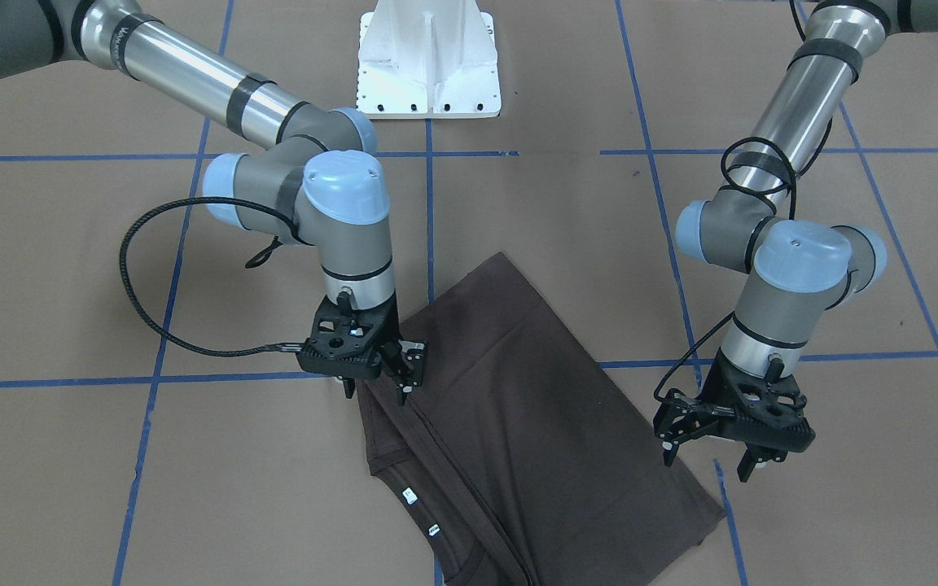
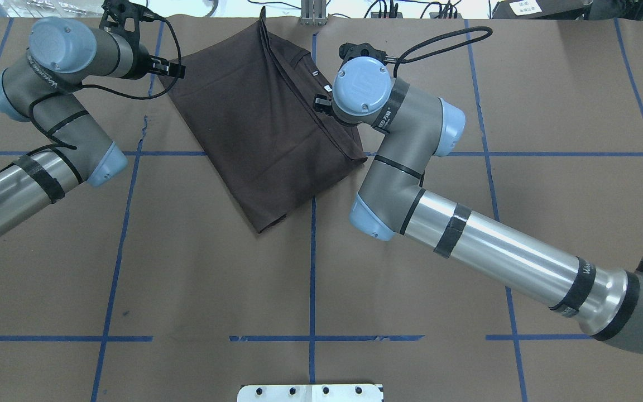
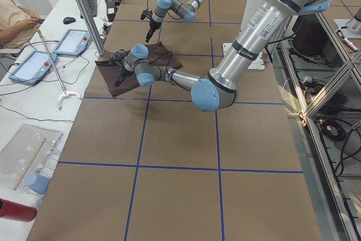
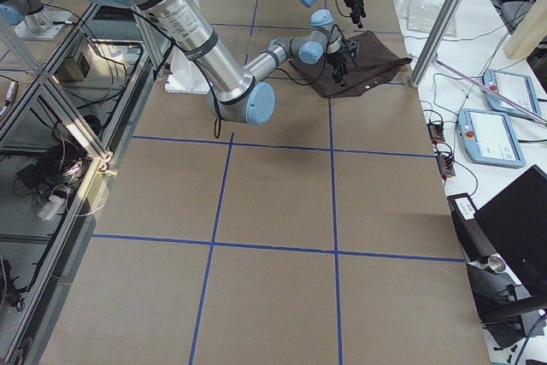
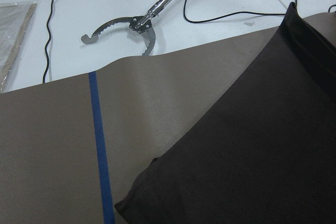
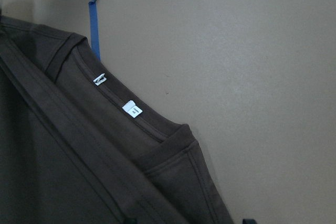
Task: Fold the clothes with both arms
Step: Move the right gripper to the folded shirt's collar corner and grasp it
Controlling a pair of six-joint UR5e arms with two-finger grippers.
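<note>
The clothes are one dark brown T-shirt (image 1: 518,407) (image 2: 254,128), lying folded and slanted on the brown table. Its collar with small white labels (image 6: 132,109) shows in the right wrist view. My right gripper (image 1: 375,392) hangs just over the shirt's edge next to the collar, open, with nothing between its fingers. Its wrist hides it in the overhead view. My left gripper (image 1: 709,461) hovers open and empty above the opposite side edge of the shirt (image 5: 252,150). In the overhead view the left gripper (image 2: 175,69) sits beside the shirt's left corner.
The white pedestal base (image 1: 428,65) stands at the robot's side of the table. Blue tape lines (image 1: 428,203) cross the table. The shirt lies close to the table's far edge, where a metal grabber tool (image 5: 139,22) and cables lie. A person (image 3: 14,21) sits by tablets (image 3: 70,42).
</note>
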